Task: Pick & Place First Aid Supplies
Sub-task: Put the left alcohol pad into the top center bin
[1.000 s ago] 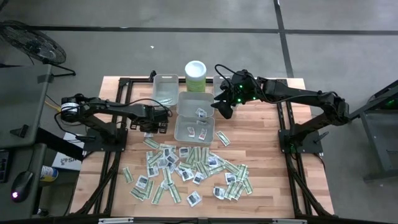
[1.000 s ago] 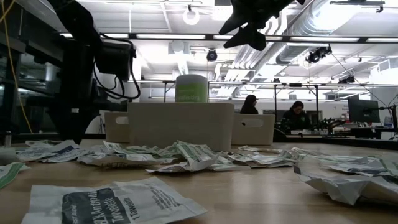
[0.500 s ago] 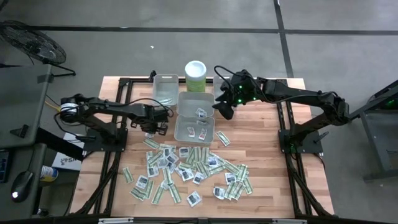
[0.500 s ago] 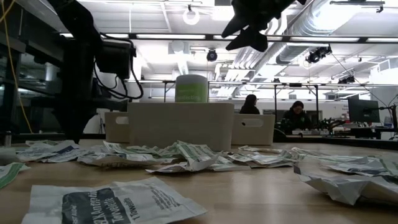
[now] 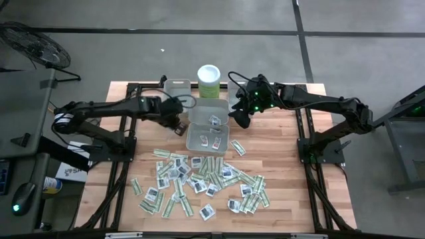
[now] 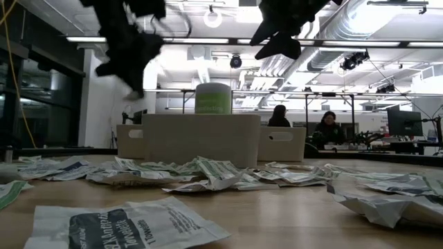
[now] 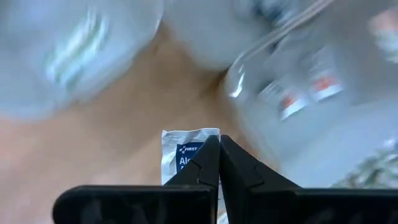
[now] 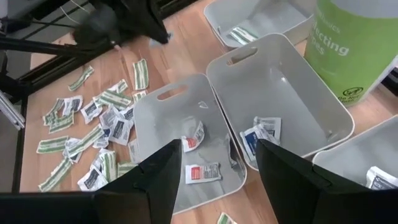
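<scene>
The left hand [image 7: 217,163], clamped on a white square packet [image 7: 181,155], hangs beside the grey bins [image 5: 208,136] for sorting, while the right hand [image 8: 217,165] waits with fingers apart above them.

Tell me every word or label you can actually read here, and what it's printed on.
"FIRST" and below it "Al", cut off: white packet pinched in the left gripper, fingers shut.
"cting" and "tions", partial: green canister.
"Antim...", "Towelette": my best reading of the sideways print on the nearest packet in the low view.
Packets in the bins and the pile on the table: too small to read.
</scene>
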{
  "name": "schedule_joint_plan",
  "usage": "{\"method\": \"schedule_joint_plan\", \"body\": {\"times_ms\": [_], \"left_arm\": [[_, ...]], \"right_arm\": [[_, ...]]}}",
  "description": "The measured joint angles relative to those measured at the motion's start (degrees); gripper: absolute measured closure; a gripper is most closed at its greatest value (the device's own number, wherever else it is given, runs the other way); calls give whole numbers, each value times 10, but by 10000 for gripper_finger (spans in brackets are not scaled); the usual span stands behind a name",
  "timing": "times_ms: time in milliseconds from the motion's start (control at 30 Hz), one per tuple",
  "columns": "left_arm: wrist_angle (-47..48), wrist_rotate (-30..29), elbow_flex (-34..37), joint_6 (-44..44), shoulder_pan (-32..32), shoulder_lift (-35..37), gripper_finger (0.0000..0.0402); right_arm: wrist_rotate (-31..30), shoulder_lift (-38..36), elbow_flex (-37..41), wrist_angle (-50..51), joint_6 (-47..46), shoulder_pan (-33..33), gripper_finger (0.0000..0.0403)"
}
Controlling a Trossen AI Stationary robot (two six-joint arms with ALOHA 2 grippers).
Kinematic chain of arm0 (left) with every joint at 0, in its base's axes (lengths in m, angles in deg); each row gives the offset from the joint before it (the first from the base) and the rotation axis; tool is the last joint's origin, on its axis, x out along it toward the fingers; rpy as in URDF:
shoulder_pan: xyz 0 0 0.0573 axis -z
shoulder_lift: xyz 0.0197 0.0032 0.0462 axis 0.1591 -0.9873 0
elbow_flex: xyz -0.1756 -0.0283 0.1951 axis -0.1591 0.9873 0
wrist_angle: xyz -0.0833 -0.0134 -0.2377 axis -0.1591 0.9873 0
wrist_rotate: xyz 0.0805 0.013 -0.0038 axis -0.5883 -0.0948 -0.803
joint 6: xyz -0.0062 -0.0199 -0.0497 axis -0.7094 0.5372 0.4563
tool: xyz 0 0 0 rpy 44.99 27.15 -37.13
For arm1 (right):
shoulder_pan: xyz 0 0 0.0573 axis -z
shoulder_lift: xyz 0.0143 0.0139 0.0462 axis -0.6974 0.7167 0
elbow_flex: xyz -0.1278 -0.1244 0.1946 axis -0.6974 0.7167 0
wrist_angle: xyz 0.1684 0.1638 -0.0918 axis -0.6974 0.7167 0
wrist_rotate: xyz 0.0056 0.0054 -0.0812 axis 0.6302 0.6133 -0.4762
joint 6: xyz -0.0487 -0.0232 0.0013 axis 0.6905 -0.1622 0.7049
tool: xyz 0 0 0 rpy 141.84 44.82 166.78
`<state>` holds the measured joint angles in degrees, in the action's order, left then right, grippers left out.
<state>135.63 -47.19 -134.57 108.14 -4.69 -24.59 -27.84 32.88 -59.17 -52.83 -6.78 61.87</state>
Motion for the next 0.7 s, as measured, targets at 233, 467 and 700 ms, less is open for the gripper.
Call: {"method": "schedule_joint_plan", "body": {"times_ms": [233,467,700], "left_arm": [[-108,-29,-42,-125,0,-5,401],[-200,-31,-42,-246,0,-37,402],[-258,-21,-42,-335,-6,-90,401]], "right_arm": [[-39,0,0,9,-8,2,202],[-45,0,0,13,-38,11,202],[-56,0,0,23,-55,12,202]]}}
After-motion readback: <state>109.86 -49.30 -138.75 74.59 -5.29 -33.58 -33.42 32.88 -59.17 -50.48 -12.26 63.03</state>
